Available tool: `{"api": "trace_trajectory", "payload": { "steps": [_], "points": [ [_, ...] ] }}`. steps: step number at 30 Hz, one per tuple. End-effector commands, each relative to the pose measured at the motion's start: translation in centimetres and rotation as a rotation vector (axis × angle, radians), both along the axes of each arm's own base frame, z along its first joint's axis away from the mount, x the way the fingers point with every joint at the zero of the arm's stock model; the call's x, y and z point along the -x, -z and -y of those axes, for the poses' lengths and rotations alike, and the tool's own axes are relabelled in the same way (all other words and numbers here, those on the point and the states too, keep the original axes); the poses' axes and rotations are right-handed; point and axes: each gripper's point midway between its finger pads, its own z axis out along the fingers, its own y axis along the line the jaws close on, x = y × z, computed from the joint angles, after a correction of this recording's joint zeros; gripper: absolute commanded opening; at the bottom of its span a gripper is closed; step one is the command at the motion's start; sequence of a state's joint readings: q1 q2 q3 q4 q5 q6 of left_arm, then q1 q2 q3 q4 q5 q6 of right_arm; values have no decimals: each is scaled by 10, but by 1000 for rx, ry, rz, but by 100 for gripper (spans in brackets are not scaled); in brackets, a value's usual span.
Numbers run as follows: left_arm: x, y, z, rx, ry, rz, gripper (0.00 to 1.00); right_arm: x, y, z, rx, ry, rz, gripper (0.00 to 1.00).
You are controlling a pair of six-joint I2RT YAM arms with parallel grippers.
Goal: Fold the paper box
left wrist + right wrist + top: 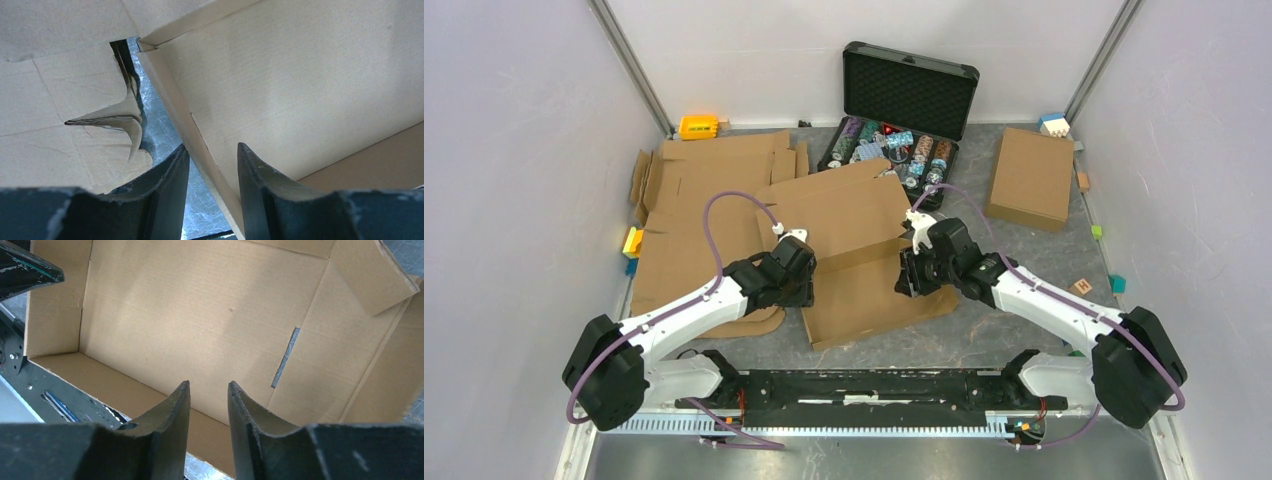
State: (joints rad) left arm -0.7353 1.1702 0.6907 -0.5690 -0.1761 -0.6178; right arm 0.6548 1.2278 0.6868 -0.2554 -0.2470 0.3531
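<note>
The paper box [854,225] lies half-formed in the middle of the table, brown cardboard with its back panel and sides raised. My left gripper [807,288] is at the box's left side. In the left wrist view the left gripper [213,146] is open and straddles the box's side wall [200,135], with table showing between the wall and the left finger. My right gripper [910,280] is at the box's right side. In the right wrist view the right gripper [208,383] is open above the near wall, looking into the box's inside [200,315], with nothing between its fingers.
Flat cardboard sheets [704,190] lie at the left, one torn [115,120]. An open black case of chips [902,120] stands behind the box. A folded box [1031,178] sits at the back right. Small coloured blocks [632,242] lie along the walls.
</note>
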Motion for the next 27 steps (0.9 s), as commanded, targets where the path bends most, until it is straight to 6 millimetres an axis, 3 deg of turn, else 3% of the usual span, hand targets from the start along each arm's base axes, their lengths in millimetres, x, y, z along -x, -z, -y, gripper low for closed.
{"api": "trace_trajectory", "payload": {
  "steps": [1, 6, 9, 12, 15, 18, 20, 23, 27],
  "points": [
    [-6, -11, 8, 53, -25, 31, 47, -14, -28, 1, -1, 1, 108, 43],
    [-6, -10, 6, 46, -23, 31, 47, -36, -61, 36, 112, 96, 215, 50],
    [-7, -9, 6, 43, -23, 36, 47, -49, -65, 70, 147, 182, 228, 53],
    [-6, -6, 4, 33, -26, 31, 42, -61, -54, 115, 214, 317, 214, 58],
    [-6, -1, 1, 18, -35, 29, 23, -66, -37, 150, 281, 451, 190, 58],
    [-4, 5, -2, 1, -47, 18, 7, -66, -22, 164, 275, 527, 172, 56],
    [-4, 8, -4, -2, -54, 15, 2, -65, -11, 178, 299, 585, 157, 55],
    [-2, 11, -7, 0, -69, 14, 2, -62, 3, 198, 313, 657, 134, 54],
    [0, 16, -8, 10, -89, 7, 2, -49, 22, 189, 214, 586, 54, 57]
  ]
}}
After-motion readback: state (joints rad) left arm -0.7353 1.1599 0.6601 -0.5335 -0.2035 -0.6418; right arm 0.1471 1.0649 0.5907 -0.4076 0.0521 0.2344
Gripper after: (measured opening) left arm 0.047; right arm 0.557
